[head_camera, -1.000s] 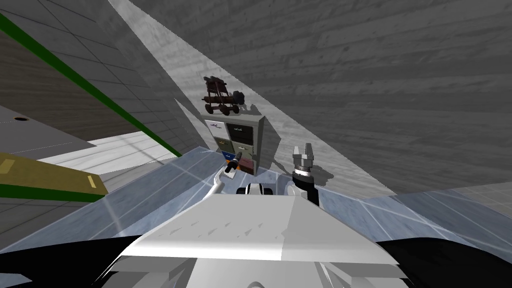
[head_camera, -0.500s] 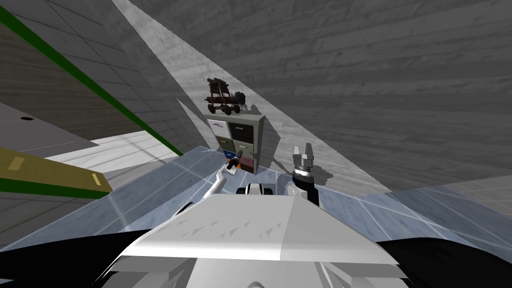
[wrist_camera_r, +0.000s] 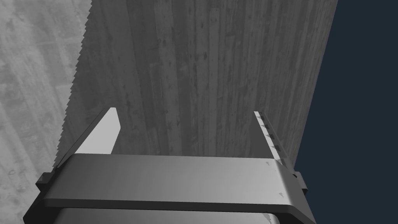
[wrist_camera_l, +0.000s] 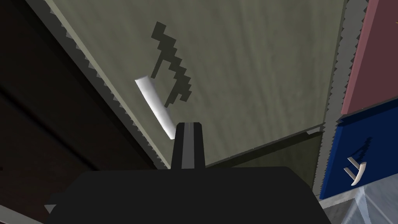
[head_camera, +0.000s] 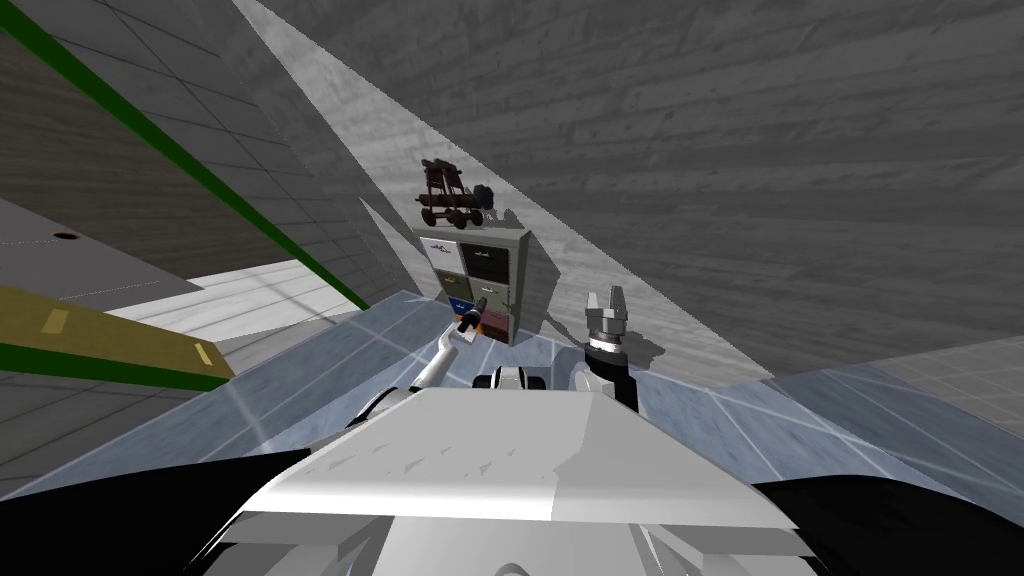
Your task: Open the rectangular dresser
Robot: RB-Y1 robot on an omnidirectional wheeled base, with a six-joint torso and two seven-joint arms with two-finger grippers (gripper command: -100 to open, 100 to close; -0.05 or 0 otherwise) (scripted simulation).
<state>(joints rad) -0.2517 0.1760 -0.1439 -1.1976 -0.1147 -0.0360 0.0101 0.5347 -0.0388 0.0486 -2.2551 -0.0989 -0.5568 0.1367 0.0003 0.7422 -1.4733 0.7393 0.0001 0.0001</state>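
The dresser is a small light-grey cabinet with several coloured drawers, standing on the floor against the grey wall. My left gripper reaches its lower drawers. In the left wrist view its dark fingers are shut together beside the near end of the white bar handle on an olive-grey drawer, not around it. A darker olive face shows along that drawer's edge. My right gripper is raised to the right of the dresser, and its fingers are open with nothing between them.
A dark red toy cart stands on the dresser's top. Next to the olive drawer are a blue drawer, a dull pink one and a dark one. A yellow-green surface lies at the left.
The whole head view has shifted: I have moved slightly, and the dresser looks a little farther off. My left arm has stretched out, its shut gripper staying at the lower drawers. The right arm is unchanged.
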